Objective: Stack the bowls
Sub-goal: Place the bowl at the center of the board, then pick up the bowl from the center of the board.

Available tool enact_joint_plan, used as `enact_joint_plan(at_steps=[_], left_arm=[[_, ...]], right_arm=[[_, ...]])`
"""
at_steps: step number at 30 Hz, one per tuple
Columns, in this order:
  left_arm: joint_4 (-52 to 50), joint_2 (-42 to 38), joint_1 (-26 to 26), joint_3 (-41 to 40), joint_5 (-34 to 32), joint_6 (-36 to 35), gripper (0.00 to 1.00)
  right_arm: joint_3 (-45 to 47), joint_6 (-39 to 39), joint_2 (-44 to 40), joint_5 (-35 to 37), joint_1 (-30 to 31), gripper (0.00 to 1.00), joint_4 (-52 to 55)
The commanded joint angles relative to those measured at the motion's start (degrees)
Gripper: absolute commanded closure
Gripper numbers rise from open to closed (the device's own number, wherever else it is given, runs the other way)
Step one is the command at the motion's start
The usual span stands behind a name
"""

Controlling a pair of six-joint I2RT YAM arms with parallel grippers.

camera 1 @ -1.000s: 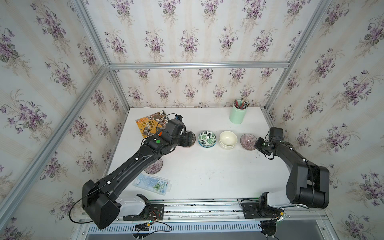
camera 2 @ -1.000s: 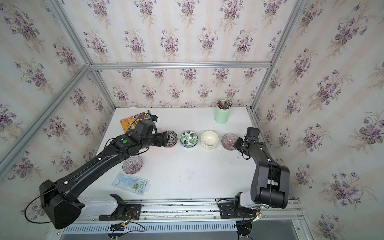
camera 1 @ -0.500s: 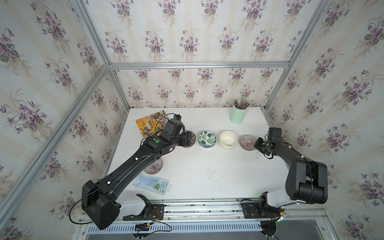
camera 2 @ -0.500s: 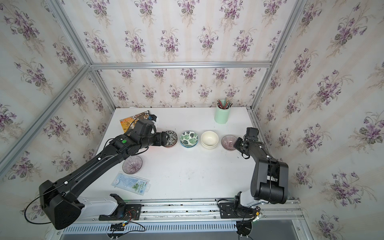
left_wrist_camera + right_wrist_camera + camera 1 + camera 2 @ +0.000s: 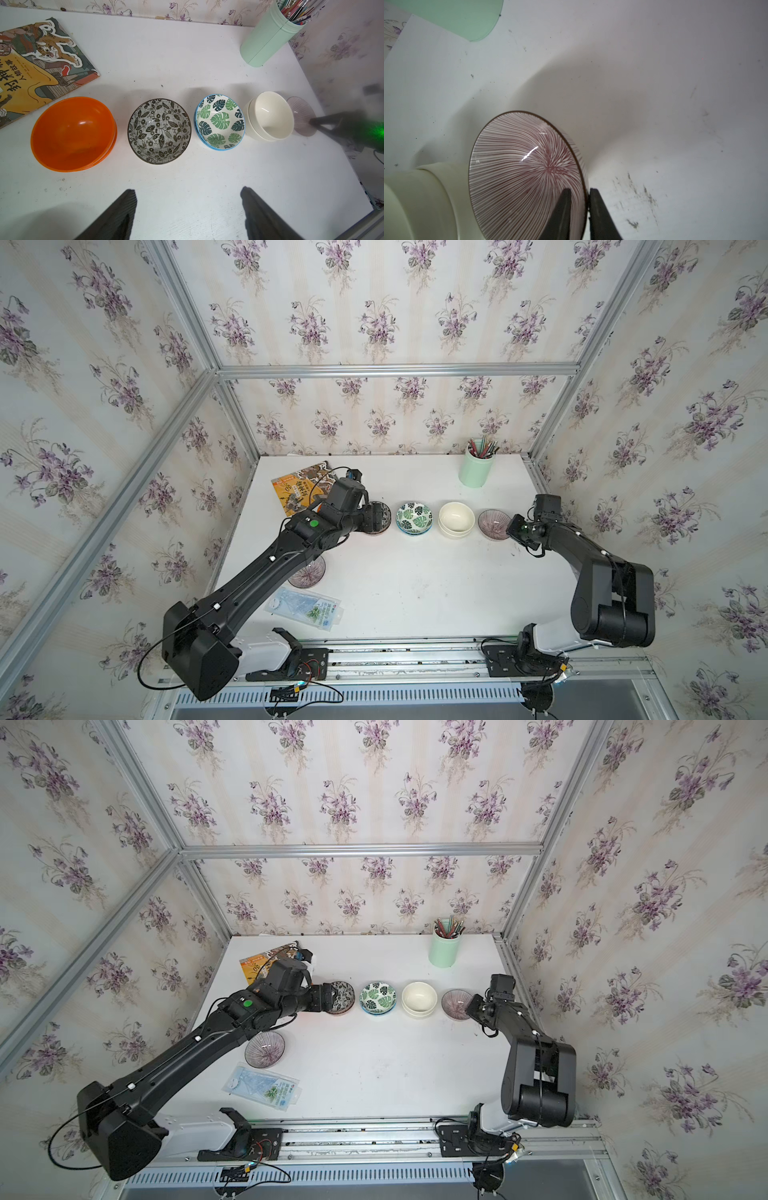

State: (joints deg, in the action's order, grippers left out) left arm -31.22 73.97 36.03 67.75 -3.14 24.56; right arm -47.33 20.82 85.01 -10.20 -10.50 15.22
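Arms low: right jaws slightly apart astride purple bowl [image 5: 525, 166] rim, left jaws wide, empty.

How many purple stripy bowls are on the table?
2. One purple stripy bowl sits at the right end of the row, beside the cream bowls; the other sits nearer the front, partly under the left arm. I see no others.

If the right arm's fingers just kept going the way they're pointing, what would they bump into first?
The purple striped bowl: its rim sits between the fingers of the right gripper, so any push forward meets its wall at once. Beyond it, though depth is unclear, the stacked cream bowls would probably come next.
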Motion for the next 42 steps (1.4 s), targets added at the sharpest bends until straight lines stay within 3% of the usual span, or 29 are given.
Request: enact_joint_plan(at_steps=[1, 7, 13, 19, 26, 34, 39, 42], left_arm=[[0.6, -0.2, -0.2, -0.1, -0.1, 0.1, 0.17], [-3.0, -0.4, -2.2, 0.1, -4.5, 1.0, 0.17], [-14.4, -3.2, -5.1, -3.8, -14.8, 5.0, 0.22], [-21.4, -2.9, -6.4, -10.0, -22.0, 13.1, 0.36], [-14.9, 2.0, -7.5, -14.1, -16.1, 15.0, 0.40], [-12.9, 10.8, -7.4, -16.1, -14.4, 17.6, 0.46], [-11.0, 13.8, -7.4, -16.8, -12.2, 18.2, 0.61], [-10.7, 13.7, -7.4, -16.9, -11.3, 17.9, 0.83]], right_arm=[[-1.0, -0.4, -1.8, 1.4, 0.2, 0.73, 1.0], [-5.4, -1.1, -6.0, 7.1, 4.5, 0.66, 5.6], [-13.0, -1.4, -7.7, 12.0, 16.8, 0.62, 8.8], [-17.2, -0.8, -5.9, 12.2, 24.2, 0.61, 7.6], [-18.3, -1.8, -3.6, 12.0, 27.4, 0.59, 6.8], [-17.7, -2.6, -3.1, 11.4, 27.6, 0.58, 6.5], [-18.0, -2.8, -2.9, 11.0, 27.7, 0.59, 6.6], [-18.0, -2.8, -2.6, 11.0, 27.8, 0.59, 6.5]])
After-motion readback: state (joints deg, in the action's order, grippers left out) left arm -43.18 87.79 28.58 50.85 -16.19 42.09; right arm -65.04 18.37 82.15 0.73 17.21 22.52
